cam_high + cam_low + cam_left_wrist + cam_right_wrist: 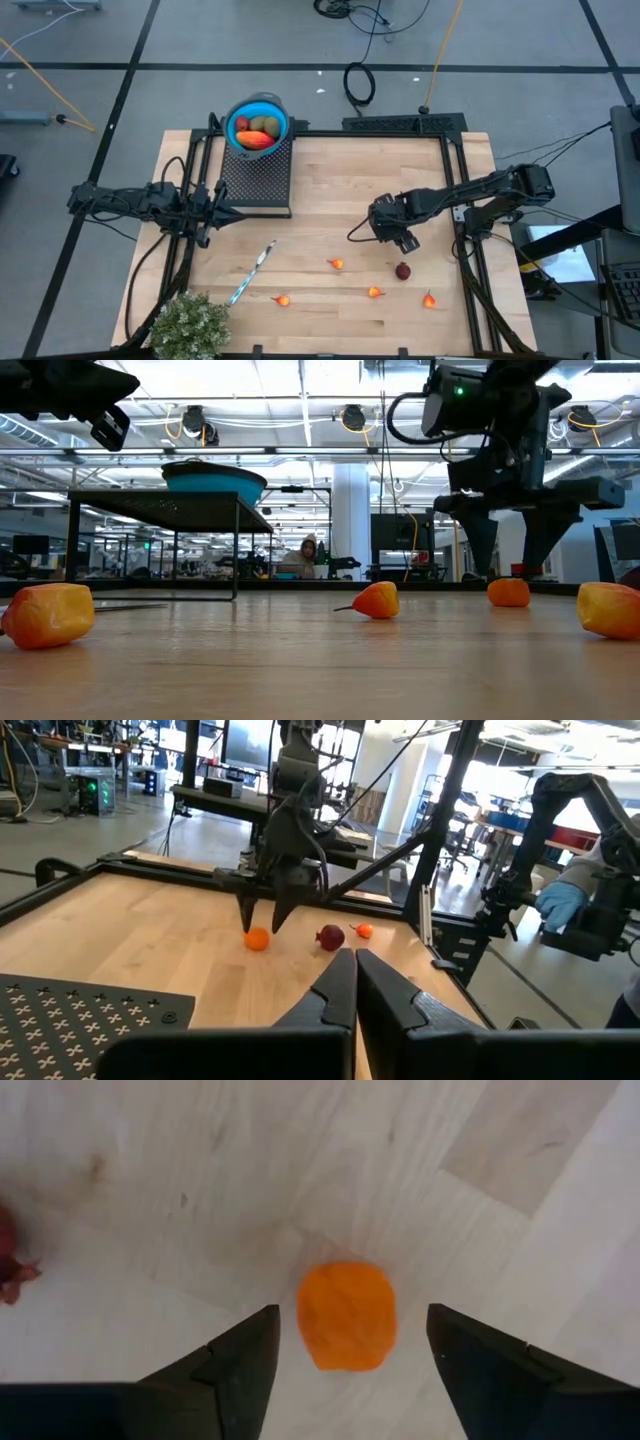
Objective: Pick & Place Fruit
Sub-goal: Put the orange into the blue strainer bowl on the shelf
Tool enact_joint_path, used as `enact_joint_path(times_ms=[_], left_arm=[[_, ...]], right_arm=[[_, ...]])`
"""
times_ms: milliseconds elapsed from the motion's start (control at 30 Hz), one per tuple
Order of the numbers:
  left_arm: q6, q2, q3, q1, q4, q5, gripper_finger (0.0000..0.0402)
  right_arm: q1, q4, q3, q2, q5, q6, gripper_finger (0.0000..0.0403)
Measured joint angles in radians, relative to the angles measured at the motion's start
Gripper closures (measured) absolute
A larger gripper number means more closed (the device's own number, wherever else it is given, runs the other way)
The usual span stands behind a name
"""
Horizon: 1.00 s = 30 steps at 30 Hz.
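A small orange fruit (346, 1315) lies on the wooden table, between the fingertips of my right gripper (402, 240). That gripper points down and is open, its fingers standing on either side of the fruit without touching it. Beside it lies a dark red ball (402, 271). More orange bits (336, 264) (374, 292) (430, 300) (284, 300) are scattered toward the near edge. A blue bowl (281, 107) on a raised black perforated stand holds red-orange and olive-brown fruit (258, 140). My left gripper (226, 213) is shut and level at the left, beside the stand, holding nothing.
A blue-handled knife (252, 272) lies left of the middle. A bushy green plant (190, 325) stands at the near left corner. Black frame rails (452, 190) border the table's sides and far edge. A person sits in the room beyond the table (306, 552).
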Motion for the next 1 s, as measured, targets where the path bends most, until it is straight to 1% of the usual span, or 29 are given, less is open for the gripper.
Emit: enact_joint_path(times_ms=[200, 267, 467, 667, 767, 1000], left_arm=[[-0.001, 0.000, 0.000, 0.000, 0.000, 0.000, 0.0383], [-0.002, 0.000, 0.000, 0.000, 0.000, -0.001, 0.0383], [-0.002, 0.000, 0.000, 0.000, 0.000, -0.028, 0.0382], [-0.004, 0.000, 0.000, 0.000, 0.000, -0.030, 0.0382], [-0.004, 0.000, 0.000, 0.000, 0.000, -0.048, 0.0382], [-0.008, 0.000, 0.000, 0.000, 0.000, -0.053, 0.0382]], right_arm=[[0.000, 0.048, -0.046, 0.000, -0.004, -0.003, 0.0121], [0.000, 0.074, -0.061, 0.000, 0.016, -0.004, 0.0112], [0.000, 0.158, -0.114, 0.000, 0.025, -0.011, 0.0099], [0.000, 0.173, -0.140, -0.002, 0.024, -0.030, 0.0110], [0.000, 0.175, -0.141, -0.002, 0.024, -0.030, 0.0119], [0.000, 0.179, -0.142, -0.001, 0.022, -0.030, 0.0157]])
